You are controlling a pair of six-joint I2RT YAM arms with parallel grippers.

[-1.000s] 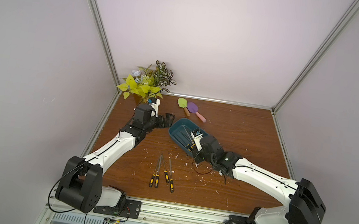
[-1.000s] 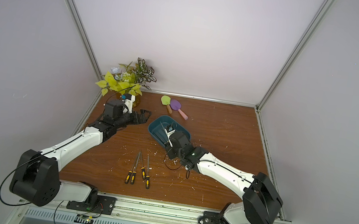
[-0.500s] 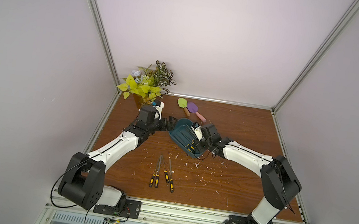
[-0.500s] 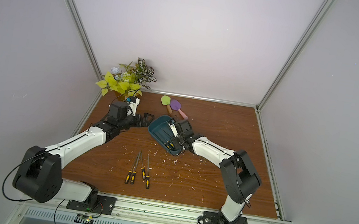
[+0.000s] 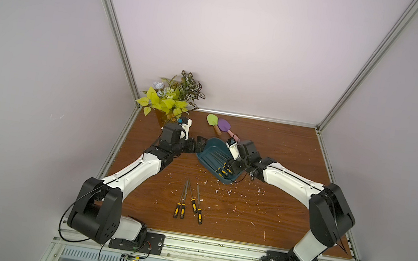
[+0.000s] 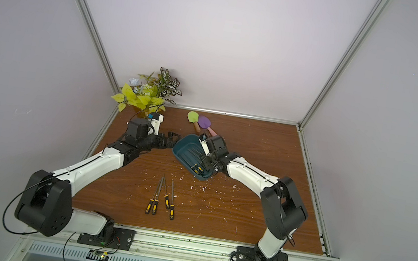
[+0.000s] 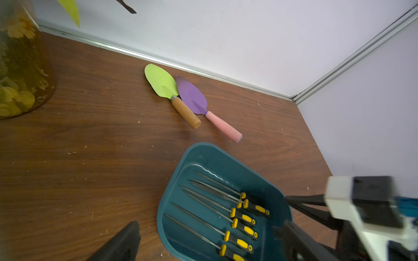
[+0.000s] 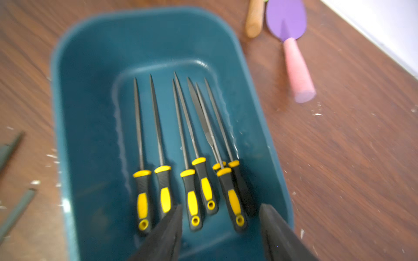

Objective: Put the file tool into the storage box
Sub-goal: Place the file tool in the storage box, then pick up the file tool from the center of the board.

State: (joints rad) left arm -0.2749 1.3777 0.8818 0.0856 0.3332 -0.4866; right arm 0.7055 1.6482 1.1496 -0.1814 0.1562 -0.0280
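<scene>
Leftward first: finds left pincer (image 5: 201, 145) open, just beside box (image 5: 209, 149), at its end. Leaves four files (image 5: 192, 200) on table (image 5: 258, 222), nearer the base; holds the others inside box. Has right pincer (image 8: 221, 208) spread, empty, low over their handles. Could snag a handle or rim on rising, dragging box. Shows the empty jaws by right wrist only; loose four clearly in top views only.

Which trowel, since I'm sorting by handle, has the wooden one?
The green-bladed trowel; the purple trowel beside it has a pink handle.
</scene>
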